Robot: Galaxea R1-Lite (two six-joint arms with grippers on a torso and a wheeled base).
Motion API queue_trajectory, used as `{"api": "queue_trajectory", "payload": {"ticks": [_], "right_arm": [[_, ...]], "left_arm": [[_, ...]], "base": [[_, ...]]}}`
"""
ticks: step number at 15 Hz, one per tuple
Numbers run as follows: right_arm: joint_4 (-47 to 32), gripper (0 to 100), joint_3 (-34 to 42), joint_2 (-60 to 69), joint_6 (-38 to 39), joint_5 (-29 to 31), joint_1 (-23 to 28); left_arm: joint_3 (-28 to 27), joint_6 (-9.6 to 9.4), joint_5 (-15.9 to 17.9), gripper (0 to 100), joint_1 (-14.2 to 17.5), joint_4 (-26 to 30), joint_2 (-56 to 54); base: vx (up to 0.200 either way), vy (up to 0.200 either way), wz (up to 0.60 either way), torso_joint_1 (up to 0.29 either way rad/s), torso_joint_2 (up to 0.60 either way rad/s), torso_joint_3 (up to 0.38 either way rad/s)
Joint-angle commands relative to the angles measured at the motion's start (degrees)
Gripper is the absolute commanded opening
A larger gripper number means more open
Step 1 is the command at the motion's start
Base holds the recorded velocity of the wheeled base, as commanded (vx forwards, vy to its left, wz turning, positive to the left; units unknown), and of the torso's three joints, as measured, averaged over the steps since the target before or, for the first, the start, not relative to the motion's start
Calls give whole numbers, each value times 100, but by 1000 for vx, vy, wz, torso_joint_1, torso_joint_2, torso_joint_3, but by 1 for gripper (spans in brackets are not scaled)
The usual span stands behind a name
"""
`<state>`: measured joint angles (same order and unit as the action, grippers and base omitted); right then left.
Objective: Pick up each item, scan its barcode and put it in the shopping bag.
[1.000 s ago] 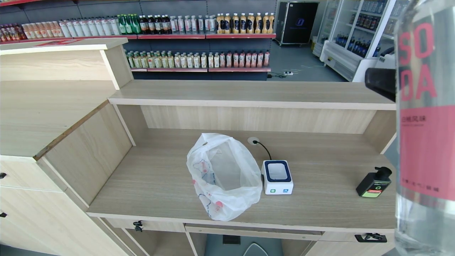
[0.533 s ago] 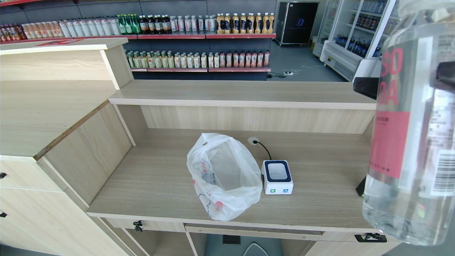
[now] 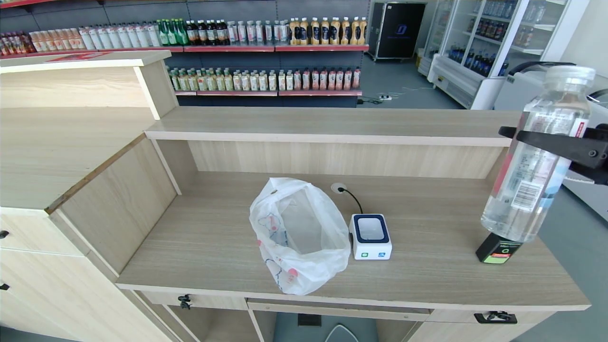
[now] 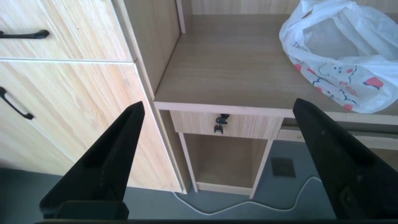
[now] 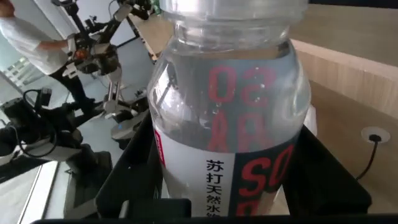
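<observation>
A clear soda bottle (image 3: 522, 199) with a pink label hangs tilted above the counter's right end, barcode facing the head camera. My right gripper (image 3: 546, 142) is shut on its upper body; close up, the bottle (image 5: 230, 124) sits between the black fingers (image 5: 134, 180). A white plastic shopping bag (image 3: 299, 232) stands open at mid-counter, with the white barcode scanner (image 3: 370, 236) just right of it. My left gripper (image 4: 214, 174) is open and holds nothing, held well above table height in front of the counter's left part, with the bag (image 4: 339, 53) beyond it.
A small black pump bottle (image 3: 498, 249) stands on the counter (image 3: 427, 280) under the held bottle, partly hidden by it. A raised shelf (image 3: 332, 123) runs along the back. Drawers (image 4: 56, 93) flank the left side. Store shelves of drinks stand beyond.
The bottle, held very close to the head camera before, has moved away and down toward the counter's right end. It has turned so that the barcode shows.
</observation>
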<state>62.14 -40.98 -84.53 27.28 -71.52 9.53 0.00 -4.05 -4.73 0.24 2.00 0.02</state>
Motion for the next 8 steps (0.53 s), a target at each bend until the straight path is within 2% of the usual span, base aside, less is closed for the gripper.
{"api": "queue_trajectory", "payload": {"ticks": [1, 3, 4, 5, 7, 8], "right_arm": [[-1133, 0, -41, 33, -513, 534, 532], [-2452, 0, -261, 68, -1445, 1554, 506], [-3647, 0, -489, 24, -2447, 2705, 312], [-4227, 0, -595, 15, -3053, 3566, 163], [-4060, 0, -498, 24, -3150, 3716, 137], [-3638, 0, -454, 7, -3150, 3724, 75]], "left_arm": [[0, 0, -2, 100, 2, 2, -2], [0, 0, -2, 100, 11, 2, -2], [0, 0, -2, 100, 2, 2, -2], [0, 0, -2, 100, 2, 2, -2], [0, 0, -2, 100, 11, 2, -2], [0, 0, -2, 100, 11, 2, -2]], "base": [[0, 0, 0, 0, 0, 0], [0, 0, 0, 0, 0, 0], [0, 0, 0, 0, 0, 0], [0, 0, 0, 0, 0, 0], [0, 0, 0, 0, 0, 0], [0, 0, 0, 0, 0, 0]]}}
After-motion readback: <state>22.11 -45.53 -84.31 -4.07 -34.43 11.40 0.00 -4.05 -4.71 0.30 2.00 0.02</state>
